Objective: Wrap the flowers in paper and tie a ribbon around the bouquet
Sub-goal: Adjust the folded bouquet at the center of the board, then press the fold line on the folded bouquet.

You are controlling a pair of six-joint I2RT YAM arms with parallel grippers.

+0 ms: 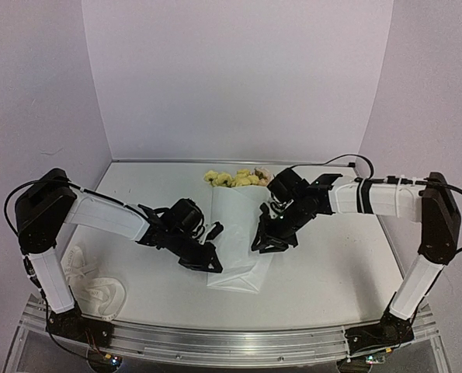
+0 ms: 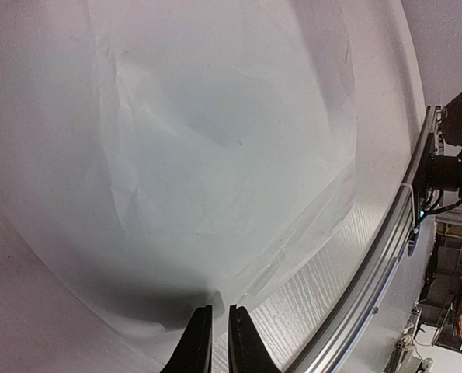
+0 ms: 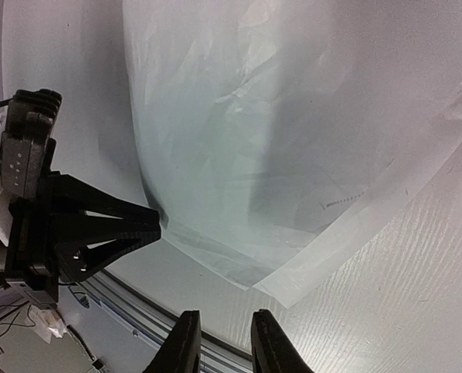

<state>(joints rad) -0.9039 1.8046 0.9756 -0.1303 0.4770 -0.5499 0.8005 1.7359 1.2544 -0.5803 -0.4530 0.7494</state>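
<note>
Both at paper (image 1: 234,233): left pincer (image 2: 219,309) nips edge; right pincer (image 3: 226,315) part-open, empty; ribbon (image 1: 91,284) aside.

The top camera looks down from behind; both wrist cameras face down, close over the paper (image 1: 234,233) all views share.

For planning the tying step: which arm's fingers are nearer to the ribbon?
Left. The left fingers sit at the paper's left edge, ribbon further left; the right fingers sit at its right edge, farther away.

The white table (image 1: 331,256) carries the paper-wrapped bouquet (image 1: 234,233) and the ribbon (image 1: 91,284).
</note>
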